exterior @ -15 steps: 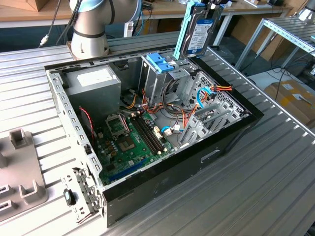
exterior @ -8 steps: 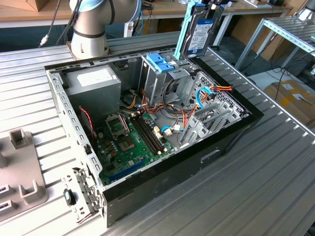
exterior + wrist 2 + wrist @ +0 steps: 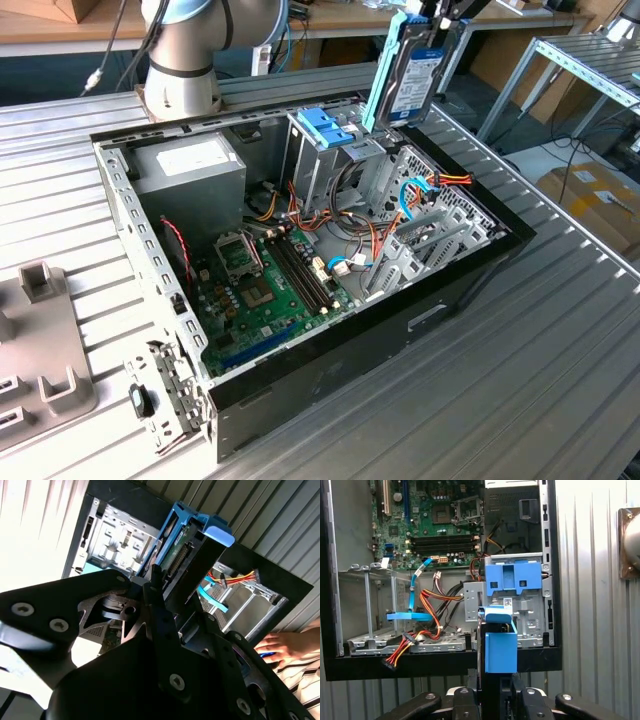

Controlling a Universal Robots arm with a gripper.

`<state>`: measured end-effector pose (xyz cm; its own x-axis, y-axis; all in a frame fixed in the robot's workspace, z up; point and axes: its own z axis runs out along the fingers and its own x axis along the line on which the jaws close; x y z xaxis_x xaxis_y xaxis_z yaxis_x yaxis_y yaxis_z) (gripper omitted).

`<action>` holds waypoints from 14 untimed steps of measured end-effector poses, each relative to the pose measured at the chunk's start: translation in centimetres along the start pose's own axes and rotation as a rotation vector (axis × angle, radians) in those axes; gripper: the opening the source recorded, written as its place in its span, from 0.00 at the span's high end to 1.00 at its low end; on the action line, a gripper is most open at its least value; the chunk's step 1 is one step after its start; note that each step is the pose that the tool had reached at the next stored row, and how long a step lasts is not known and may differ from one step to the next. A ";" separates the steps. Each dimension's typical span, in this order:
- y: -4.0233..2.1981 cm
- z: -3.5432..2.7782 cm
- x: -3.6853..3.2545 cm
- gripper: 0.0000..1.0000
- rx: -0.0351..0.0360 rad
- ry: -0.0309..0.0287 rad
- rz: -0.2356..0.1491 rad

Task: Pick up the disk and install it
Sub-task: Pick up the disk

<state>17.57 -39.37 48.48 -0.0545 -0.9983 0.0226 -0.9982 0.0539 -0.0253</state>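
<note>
The disk (image 3: 412, 72), a grey drive with a white-and-blue label and light-blue carrier rails, hangs upright in the air above the far right corner of the open computer case (image 3: 400, 335). My gripper (image 3: 441, 14) is shut on its upper end. In the first wrist view the disk (image 3: 500, 650) is edge-on between the black fingers (image 3: 465, 700), above the metal drive cage (image 3: 527, 617) with its blue latch (image 3: 512, 577). The second wrist view has the disk (image 3: 192, 547) edge-on too, reaching out from the gripper (image 3: 167, 597) over the case.
Inside the case are the motherboard (image 3: 265, 290), a grey power supply (image 3: 190, 170), and orange and blue cables (image 3: 420, 195). The arm's base (image 3: 180, 60) stands behind the case. A person's hand (image 3: 280, 645) rests beside the case. Grey fixtures (image 3: 45, 340) lie at the exterior view's left.
</note>
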 end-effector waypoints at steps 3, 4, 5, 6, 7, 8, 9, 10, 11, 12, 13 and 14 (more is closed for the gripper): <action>0.16 0.01 0.69 0.65 0.0031 -0.0013 0.000; 0.20 0.02 0.90 0.65 0.0040 -0.0016 0.000; 0.28 0.02 1.27 0.65 0.0057 -0.0024 0.000; 0.33 0.02 1.49 0.65 0.0068 -0.0027 0.000; 0.39 0.03 1.73 0.65 0.0081 -0.0032 -0.001; 0.48 0.04 2.09 0.65 0.0097 -0.0036 -0.001; 0.52 0.04 2.32 0.65 0.0100 -0.0038 -0.001; 0.52 0.05 2.40 0.65 0.0101 -0.0040 -0.001; 0.52 0.05 2.40 0.65 0.0102 -0.0039 -0.001; 0.53 0.04 2.40 0.65 0.0102 -0.0038 -0.001; 0.53 0.04 2.40 0.65 0.0102 -0.0038 -0.001; 0.53 0.04 2.41 0.65 0.0102 -0.0038 -0.001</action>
<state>16.92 -41.74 48.48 -0.0534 -0.9984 0.0188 -0.9980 0.0527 -0.0354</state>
